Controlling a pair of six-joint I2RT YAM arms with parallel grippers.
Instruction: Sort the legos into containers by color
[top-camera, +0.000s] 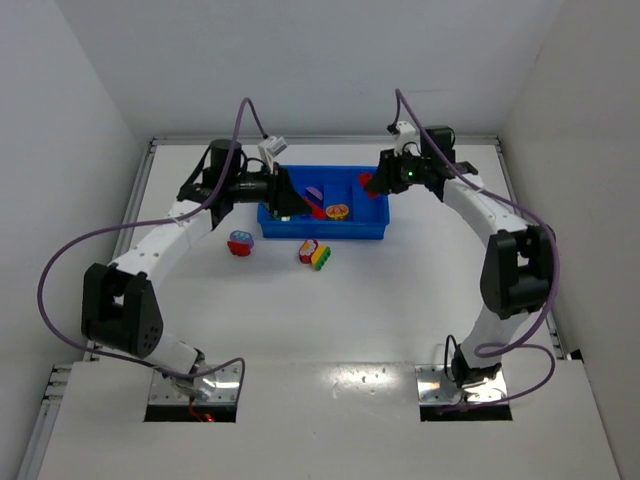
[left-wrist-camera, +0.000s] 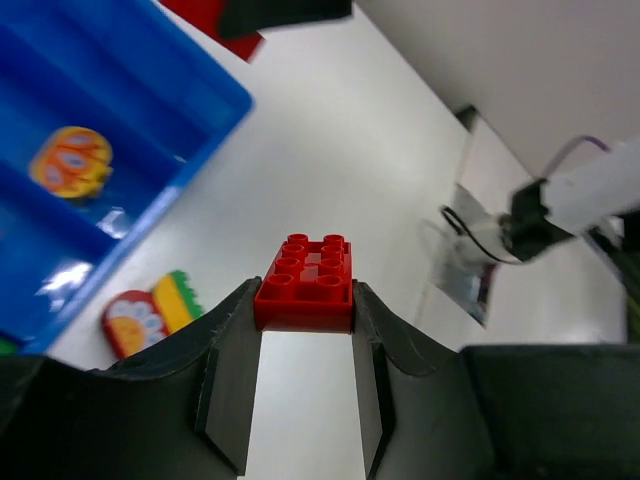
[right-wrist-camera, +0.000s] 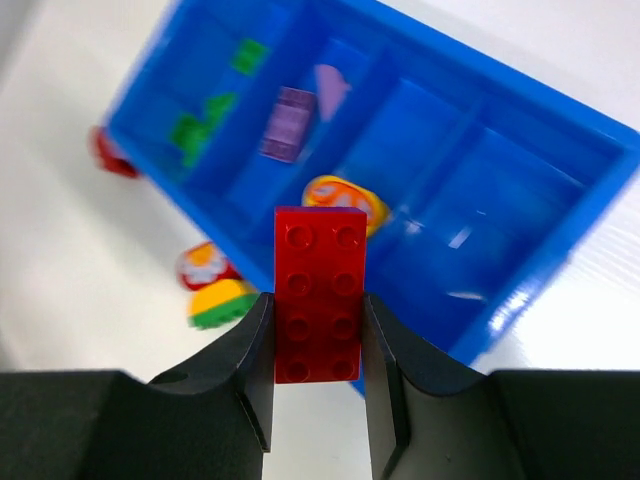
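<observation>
**Twin arms held a red brick apiece at the sorting tray**

The left gripper (left-wrist-camera: 305, 318) was pinching a red brick (left-wrist-camera: 305, 270) by its two smooth long sides at the nine o'clock end of the blue tray (top-camera: 330, 232). The right gripper (right-wrist-camera: 318, 320) was clamped the same way on a second red brick (right-wrist-camera: 320, 250) near the tray's two o'clock corner. Neither brick was down in a compartment.

The count stood at two red bricks aloft, one per gripper, and one tray of four compartments. From the right wrist, what looked like three green bricks (right-wrist-camera: 215, 105), blurred, lay in one end compartment. Two purple bricks (right-wrist-camera: 290, 125) lay in the next and one yellow printed piece (right-wrist-camera: 345, 200) in the third.

Two stacked pieces lay loose on the table (top-camera: 400, 300): a red-and-purple piece (top-camera: 240, 243) at the tray's seven o'clock and a red, yellow and green piece (top-camera: 315, 253) at its six o'clock.

The bricks looked light, rigid and hard to damage, but glossy enough to slip. The surest hold was judged to be across the flat side walls, not the studs. The stacked pieces would probably need one gripper on each colour to pull them apart.
</observation>
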